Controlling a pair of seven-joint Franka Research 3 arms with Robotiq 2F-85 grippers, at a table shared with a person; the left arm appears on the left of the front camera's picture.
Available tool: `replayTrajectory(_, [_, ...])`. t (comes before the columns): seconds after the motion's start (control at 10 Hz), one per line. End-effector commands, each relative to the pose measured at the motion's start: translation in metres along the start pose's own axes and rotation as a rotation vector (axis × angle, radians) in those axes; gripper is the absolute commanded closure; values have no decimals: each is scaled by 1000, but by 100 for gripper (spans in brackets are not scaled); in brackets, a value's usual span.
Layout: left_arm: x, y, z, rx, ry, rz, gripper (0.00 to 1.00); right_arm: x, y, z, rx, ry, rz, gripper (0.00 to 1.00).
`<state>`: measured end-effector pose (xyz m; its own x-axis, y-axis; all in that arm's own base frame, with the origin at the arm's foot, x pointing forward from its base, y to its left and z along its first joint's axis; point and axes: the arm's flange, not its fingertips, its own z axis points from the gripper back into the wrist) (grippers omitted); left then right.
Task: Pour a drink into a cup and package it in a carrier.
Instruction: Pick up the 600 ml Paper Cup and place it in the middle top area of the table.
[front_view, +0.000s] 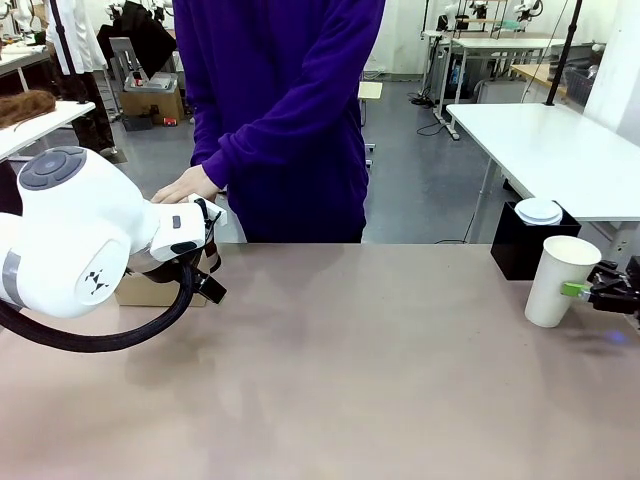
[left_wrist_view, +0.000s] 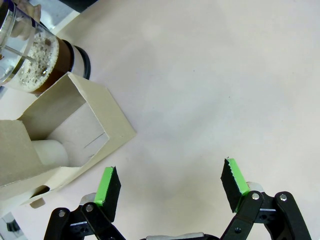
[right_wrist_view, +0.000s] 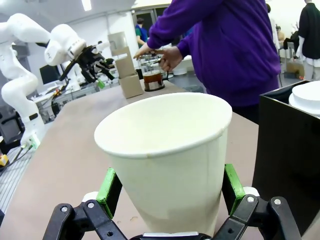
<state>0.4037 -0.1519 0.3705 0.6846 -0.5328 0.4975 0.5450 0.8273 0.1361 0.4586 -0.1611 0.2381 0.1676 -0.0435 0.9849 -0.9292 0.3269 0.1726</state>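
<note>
The tall white paper cup (right_wrist_view: 167, 160) stands on the table at the right edge (front_view: 560, 280). My right gripper (right_wrist_view: 172, 187) is open, with a green pad on each side of the cup's lower wall. The brown cardboard carrier (left_wrist_view: 65, 125) sits at the left, partly behind my left arm (front_view: 150, 292). The clear glass pitcher (left_wrist_view: 32, 55) with the dark, foamy drink stands just beyond it. My left gripper (left_wrist_view: 170, 185) hangs open over bare table beside the carrier. A person's hand (right_wrist_view: 167, 57) holds the pitcher (right_wrist_view: 152, 77).
A black box (front_view: 518, 245) topped with white lids (front_view: 538, 211) stands just behind the cup. The person in a purple top stands at the far edge, left of centre. Something white and rounded (left_wrist_view: 50, 152) shows inside one carrier pocket.
</note>
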Motion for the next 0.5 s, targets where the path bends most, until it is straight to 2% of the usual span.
replayTrajectory(0.0, [0,0,0,-1,-1,0,0,-3,-1,-15,-18,2,18,0])
replayTrajectory(0.4, [0,0,0,-1,-1,0,0,-5,-3,-26,0,-2,13,0])
